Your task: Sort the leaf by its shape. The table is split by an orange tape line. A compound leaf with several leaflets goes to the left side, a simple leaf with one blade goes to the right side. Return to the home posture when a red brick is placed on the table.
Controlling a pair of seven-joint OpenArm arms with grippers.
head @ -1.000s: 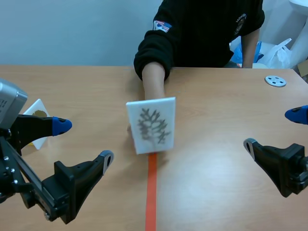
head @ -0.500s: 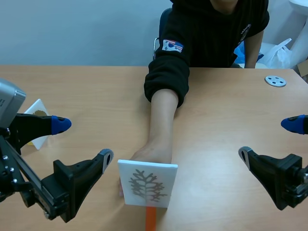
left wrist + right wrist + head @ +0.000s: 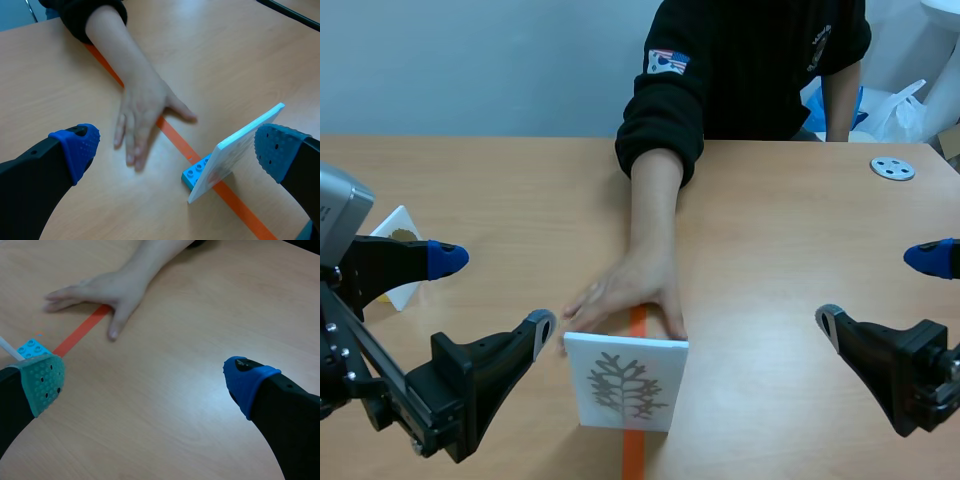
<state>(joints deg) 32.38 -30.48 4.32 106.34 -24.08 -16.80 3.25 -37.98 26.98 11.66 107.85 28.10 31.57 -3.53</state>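
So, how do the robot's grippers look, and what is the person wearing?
The left gripper and the right gripper each have two thick black fingers with soft dotted tips. The right one has a blue pad and a grey-green pad. The left arm carries a silver-grey box. The person wears a black sleeve with a small coloured patch.

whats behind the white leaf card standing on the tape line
Behind the card, a blue brick holds it up on the orange tape line. Farther back a person's hand lies palm down on the table. In the scene view the card hides the brick.
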